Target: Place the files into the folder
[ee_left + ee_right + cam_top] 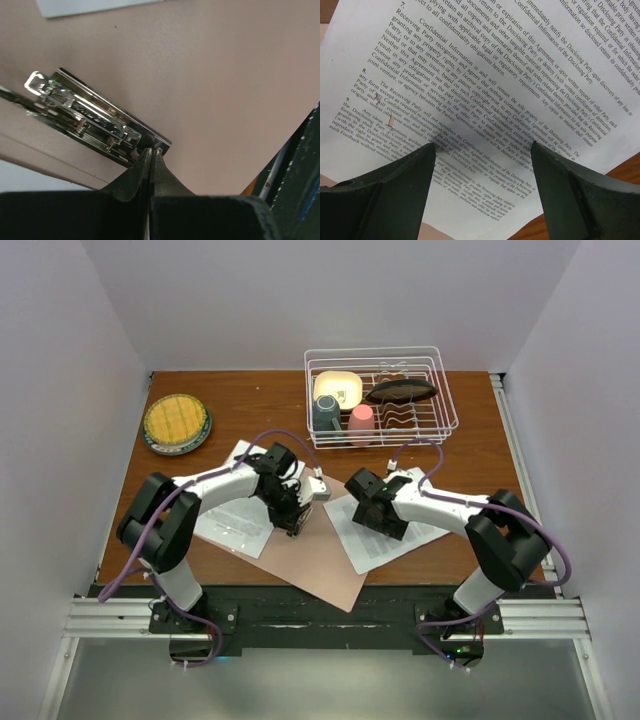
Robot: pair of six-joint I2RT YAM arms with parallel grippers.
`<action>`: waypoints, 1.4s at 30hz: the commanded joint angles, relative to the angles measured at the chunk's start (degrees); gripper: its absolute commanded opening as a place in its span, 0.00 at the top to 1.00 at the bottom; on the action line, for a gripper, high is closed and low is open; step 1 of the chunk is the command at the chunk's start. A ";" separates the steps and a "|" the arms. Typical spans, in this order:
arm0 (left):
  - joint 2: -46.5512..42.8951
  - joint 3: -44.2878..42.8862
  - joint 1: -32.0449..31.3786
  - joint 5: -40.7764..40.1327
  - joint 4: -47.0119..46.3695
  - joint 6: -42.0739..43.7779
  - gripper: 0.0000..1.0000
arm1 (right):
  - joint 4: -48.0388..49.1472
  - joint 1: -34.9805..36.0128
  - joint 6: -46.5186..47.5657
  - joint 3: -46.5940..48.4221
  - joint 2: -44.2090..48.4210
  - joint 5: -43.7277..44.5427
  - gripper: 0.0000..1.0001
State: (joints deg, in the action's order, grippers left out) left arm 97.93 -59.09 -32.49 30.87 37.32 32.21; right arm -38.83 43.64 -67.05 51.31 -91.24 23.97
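The left gripper (150, 152) was pinched tight, tips at the silver clip (85, 117) of the pink folder (210, 75) — the right gripper (484, 146) gaped wide over a printed sheet (485, 75).

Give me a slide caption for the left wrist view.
Left pincer, shut, tips at the end of the silver clip on the pink folder.

L pincer (150, 151) closed tight, arm bent inward; R pincer (483, 149) spread wide, aimed down.
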 commanded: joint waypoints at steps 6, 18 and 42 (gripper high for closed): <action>-1.07 3.54 1.64 -3.98 -2.86 7.08 1.00 | 6.40 -1.62 7.18 3.17 -7.89 -1.73 0.22; 6.13 2.67 2.26 0.23 -11.47 0.23 1.00 | 12.90 -4.53 25.19 9.24 -12.55 -2.87 0.27; 4.47 1.52 5.60 -2.66 -10.60 -2.24 1.00 | 13.34 4.88 39.27 4.42 -4.48 -2.00 0.34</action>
State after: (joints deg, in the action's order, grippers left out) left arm 102.10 -58.39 -27.44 36.51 29.54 29.02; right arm -22.22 48.45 -30.81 57.45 -98.74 22.44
